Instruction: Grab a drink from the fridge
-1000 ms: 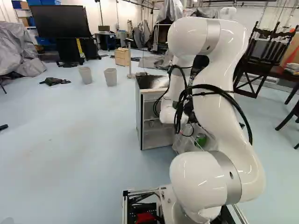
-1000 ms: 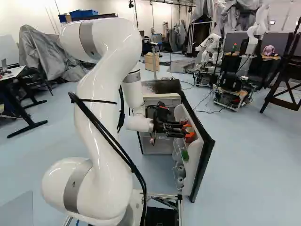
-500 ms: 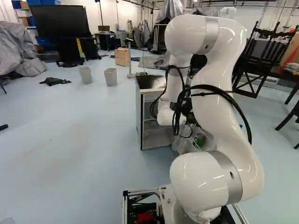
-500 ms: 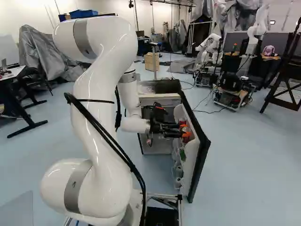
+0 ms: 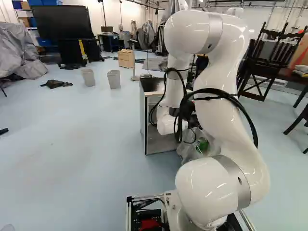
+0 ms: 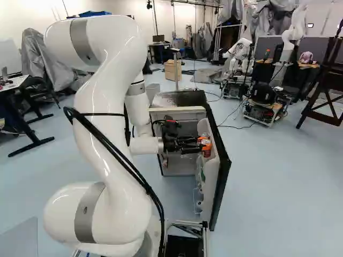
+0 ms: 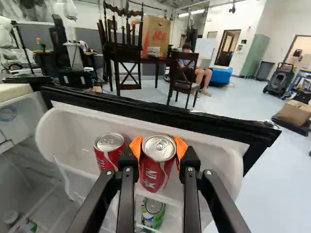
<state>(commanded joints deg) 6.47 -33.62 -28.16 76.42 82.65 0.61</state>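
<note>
Your claw [image 6: 205,143] and the fridge door [image 6: 222,187] have shifted left in the right base view; it grips a red can [image 7: 156,170] inside the door, open above, another can [image 7: 108,149] just beside, dark rim [image 7: 146,110] close ahead.

Red cans [image 7: 156,172]: 2; green can [image 7: 153,219] in the lower door rack: 1; fridge [image 6: 185,98]: 1; gripper [image 6: 205,145]: 1; orange pads [image 7: 181,147]: 2; gray bins [image 5: 114,80]: 2; big black screen [image 5: 62,21]: 1; wooden drawer unit [image 5: 126,59]: 1; green cabinet [image 7: 255,56]: 1.
</note>
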